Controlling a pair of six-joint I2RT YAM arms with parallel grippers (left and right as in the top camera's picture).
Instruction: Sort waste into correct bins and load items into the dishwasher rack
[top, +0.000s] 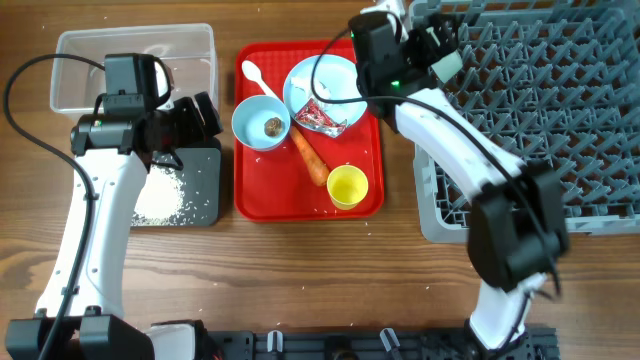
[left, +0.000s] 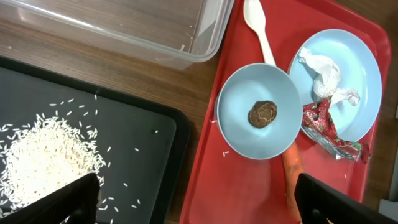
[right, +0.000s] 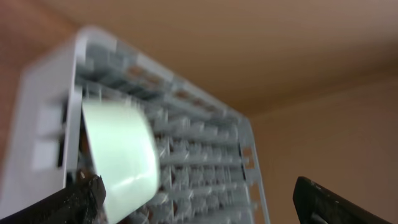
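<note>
While overhead obscures it, right gripper (right: 199, 190) gapes beside bowl (right: 121, 155); left gripper (left: 196, 190) gapes empty.

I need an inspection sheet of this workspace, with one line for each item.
Surface: wooden table, plank pattern.
Job's things: rice in black tray; clear tub beside it; bowl with brown lump, plate with tissue and wrapper, spoon, carrot, yellow cup on red tray; second bowl at rack.
Clutter: nothing seen.
Grippers: left gripper, right gripper, both open.
Cables: black cable loops by left arm.
Surroundings: nothing seen.
</note>
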